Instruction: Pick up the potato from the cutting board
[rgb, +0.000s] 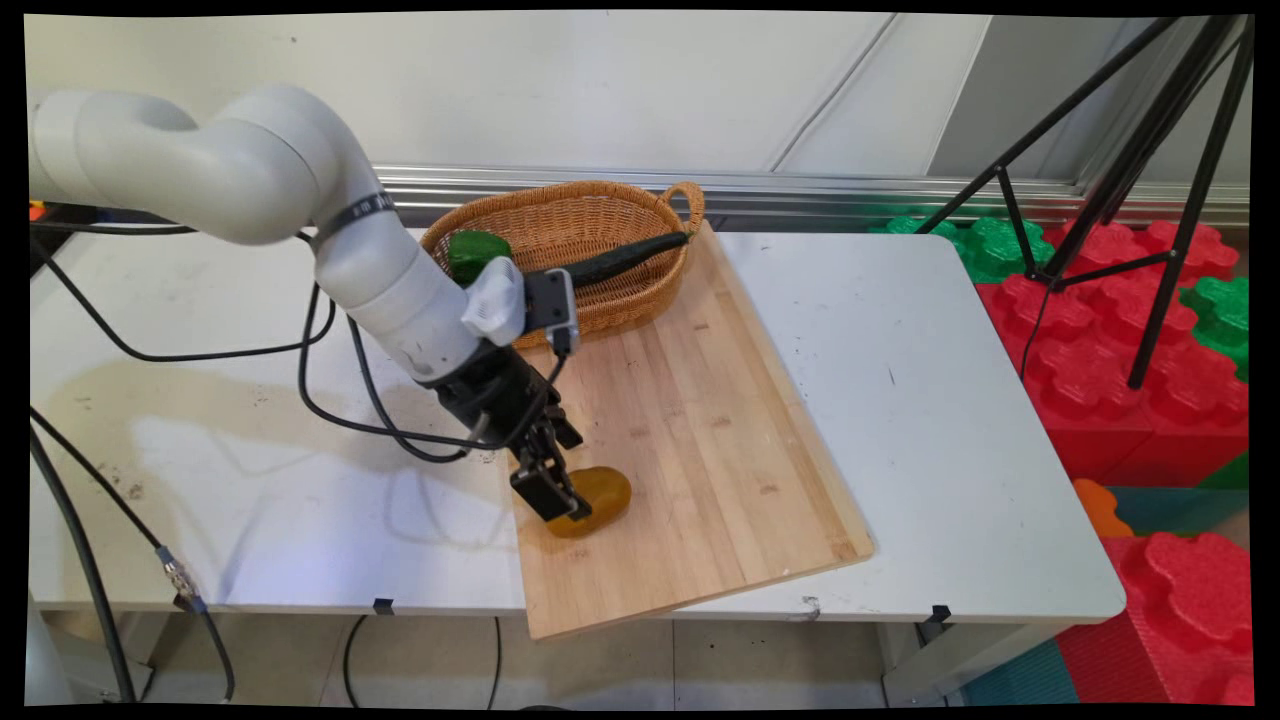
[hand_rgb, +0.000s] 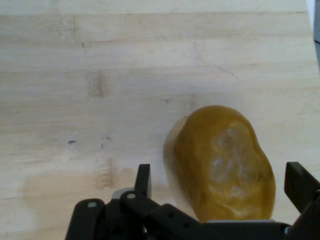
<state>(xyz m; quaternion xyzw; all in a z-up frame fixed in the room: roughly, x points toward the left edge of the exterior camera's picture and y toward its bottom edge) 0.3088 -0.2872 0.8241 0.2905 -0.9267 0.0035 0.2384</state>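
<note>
A: Bench (rgb: 950, 420) first, since its near edge is closest to us. How does it sit against the claw?

B: It spreads out below the claw (rgb: 560, 500) on every side, white and scuffed. On it lies a wooden board (rgb: 720, 420), directly under the claw, with one corner hanging over the bench's near edge.

A: And behind the claw?

B: A wicker basket (rgb: 640, 290) stands on the board's far end, well beyond the claw and towards the wall. It holds a green vegetable (rgb: 476, 252), and a long dark one (rgb: 630, 257) rests across its rim.

A: What is the claw at?

B: A yellow-brown potato (rgb: 600, 497) lies flat on the board, and the claw is down at it. In the hand view the potato (hand_rgb: 222, 162) sits between the two fingers (hand_rgb: 143, 176), one on each side.

A: Pinched?

B: No, the claw (hand_rgb: 222, 180) is spread. A sliver of bare board shows between each finger and the potato's skin, so nothing is gripped. The potato is on the board's near part, well apart from the basket
</note>
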